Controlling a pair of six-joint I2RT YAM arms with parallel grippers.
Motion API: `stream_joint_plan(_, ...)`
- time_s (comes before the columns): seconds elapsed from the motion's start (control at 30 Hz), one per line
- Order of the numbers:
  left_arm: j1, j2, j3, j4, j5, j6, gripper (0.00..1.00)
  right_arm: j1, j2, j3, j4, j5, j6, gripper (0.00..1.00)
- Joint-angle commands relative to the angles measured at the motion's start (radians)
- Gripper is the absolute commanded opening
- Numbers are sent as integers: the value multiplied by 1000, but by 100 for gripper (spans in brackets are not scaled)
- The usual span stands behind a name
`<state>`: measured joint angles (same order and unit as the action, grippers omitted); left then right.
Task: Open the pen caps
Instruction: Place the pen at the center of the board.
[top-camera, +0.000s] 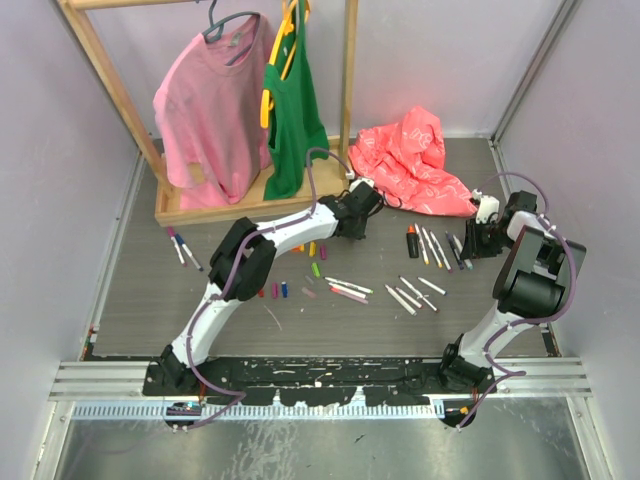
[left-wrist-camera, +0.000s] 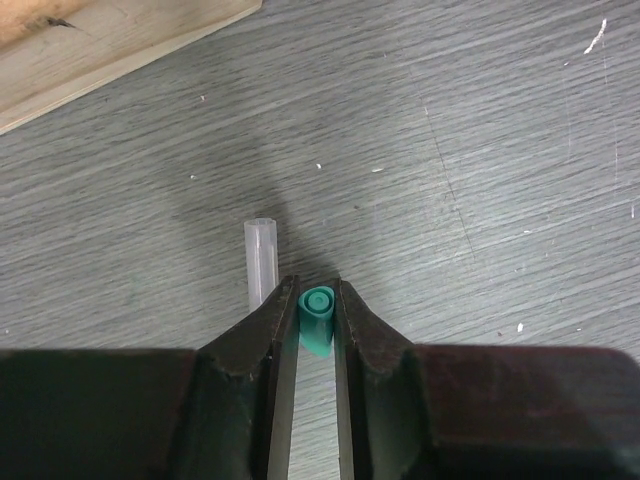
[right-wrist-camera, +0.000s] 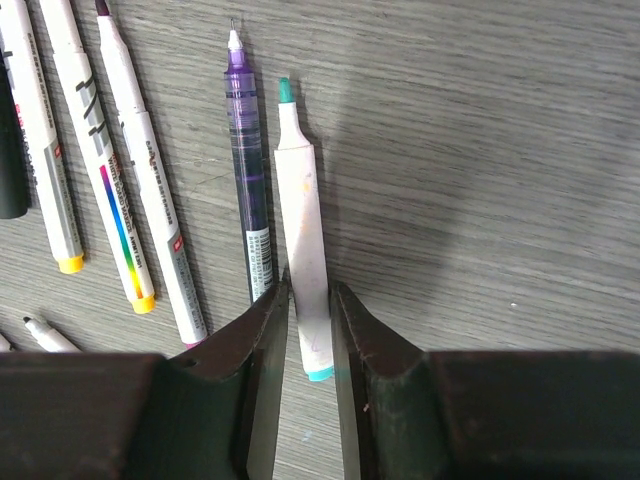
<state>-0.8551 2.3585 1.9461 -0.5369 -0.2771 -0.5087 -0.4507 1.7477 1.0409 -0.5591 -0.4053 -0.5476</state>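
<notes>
White arm links (top-camera: 205, 325), black joints (top-camera: 245, 260), purple cables (top-camera: 317, 150).

Lower end of the clear tube (left-wrist-camera: 261, 255) lost behind a finger of the left gripper (left-wrist-camera: 316, 290), underside of its teal cap (left-wrist-camera: 318, 318) unseen; left of the right gripper (right-wrist-camera: 310, 290) and its teal-tipped pen (right-wrist-camera: 300, 200), purple pen (right-wrist-camera: 246, 160) covered at the butt, white pens (right-wrist-camera: 100, 160) and black highlighter (right-wrist-camera: 8, 150) cropped by frame edges.
</notes>
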Motion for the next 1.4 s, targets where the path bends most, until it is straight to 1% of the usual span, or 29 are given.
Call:
stream_joint_plan(0.0,5,-8,34,3,-13,-6,21,5,-1,25,7,16,-2,31)
stream_joint_plan(0.47,5,-35,11,35,52,2,24,5,-37,22,10,11,-2,33)
stream_joint_plan(0.9,3,-231,-153,141,108,12,29,3,-149,5,19,19,-9,35)
stream_joint_plan(1.03,2,-335,-262,223,145,22,30,4,-214,-1,18,-1,-14,35)
stream_joint_plan(1.2,2,-527,-504,382,206,71,34,6,-325,8,-27,-121,-25,35)
stream_joint_plan(1.3,2,-642,-640,433,182,110,36,19,-391,31,-74,-211,-26,35)
stream_joint_plan(1.37,1,-720,-726,449,127,140,41,60,-435,49,-100,-238,-16,35)
